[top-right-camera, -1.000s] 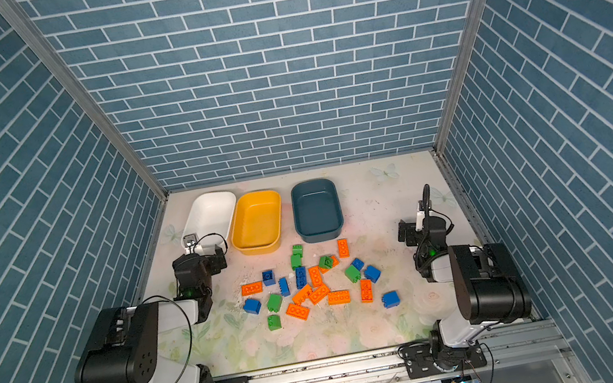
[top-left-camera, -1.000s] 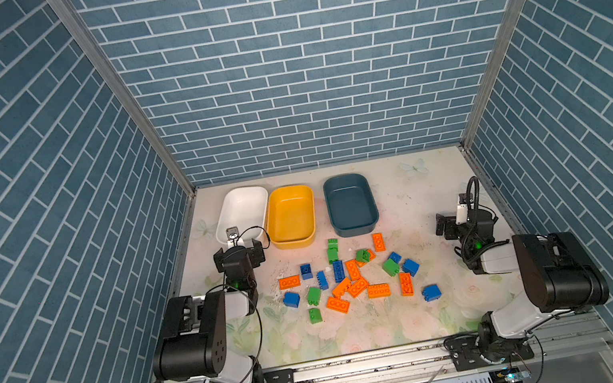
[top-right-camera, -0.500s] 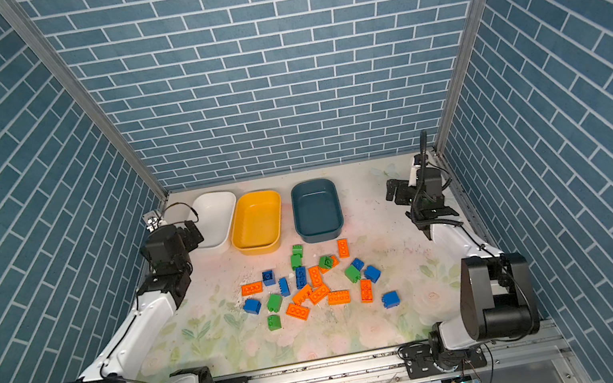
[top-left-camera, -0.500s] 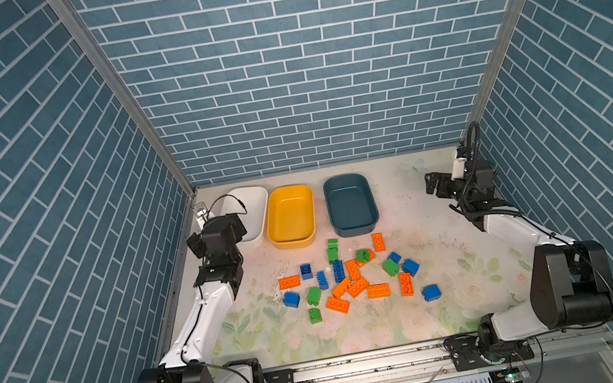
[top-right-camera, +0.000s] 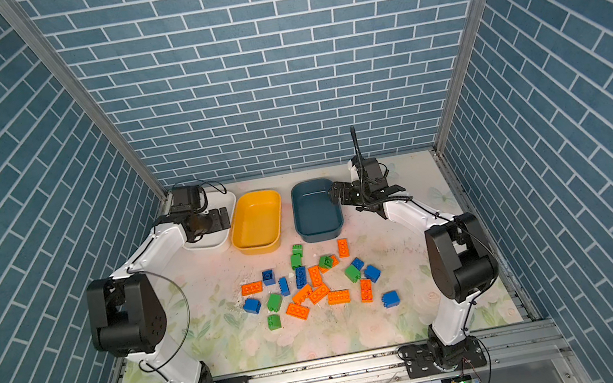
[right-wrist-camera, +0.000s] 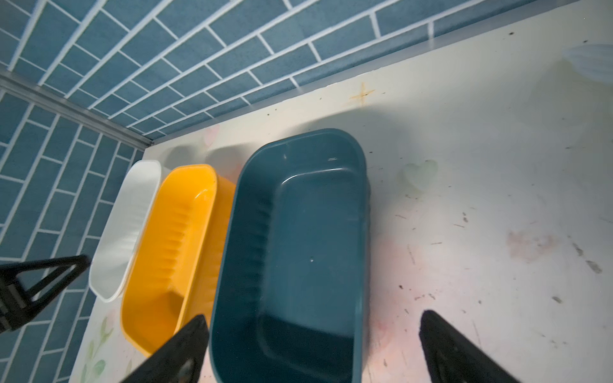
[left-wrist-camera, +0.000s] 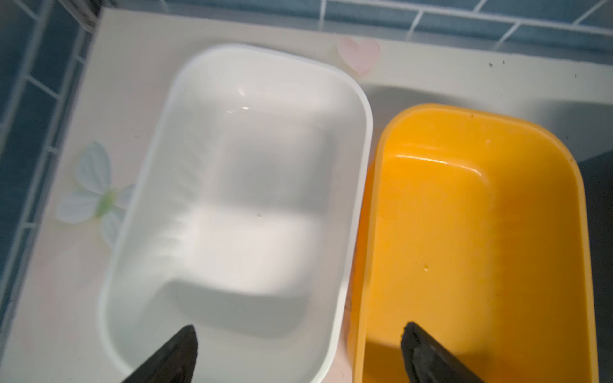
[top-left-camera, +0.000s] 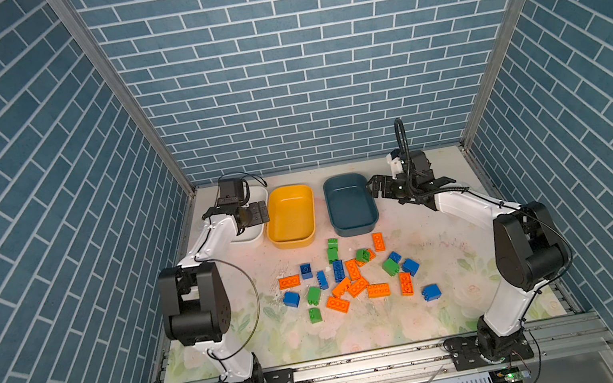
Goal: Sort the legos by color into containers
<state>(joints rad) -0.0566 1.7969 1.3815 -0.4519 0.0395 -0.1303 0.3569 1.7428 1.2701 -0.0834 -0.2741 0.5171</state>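
blue brick-patterned walls [top-left-camera: 302, 75] closed in on three sides of the pale floral surface [top-left-camera: 444, 245]. along its far edge three tubs sat in a row: the white tub [top-left-camera: 250, 236] on the left, the yellow tub [top-left-camera: 293, 241] touching or just beside it, and the dark teal tub [top-left-camera: 355, 230] a little apart on the right. the lego bricks [top-left-camera: 353, 279] all lay loose on the surface in front of the tubs, orange, blue and green mixed in one scatter. a green brick [top-left-camera: 332, 249] and an orange brick [top-left-camera: 378, 241] lay nearest the teal tub, and a blue brick [top-left-camera: 431, 292] sat alone at the scatter's front right.

my left pincer [top-left-camera: 255, 214] hung released over the white tub's side nearest the yellow one. in the left wrist view, one of its fingers [left-wrist-camera: 179, 351] showed over the white tub and the other over the yellow tub. my right pincer [top-left-camera: 409, 184] hung released too, at the teal tub's right side. in the right wrist view, its spread fingers [right-wrist-camera: 441, 335] showed on either side of that tub.
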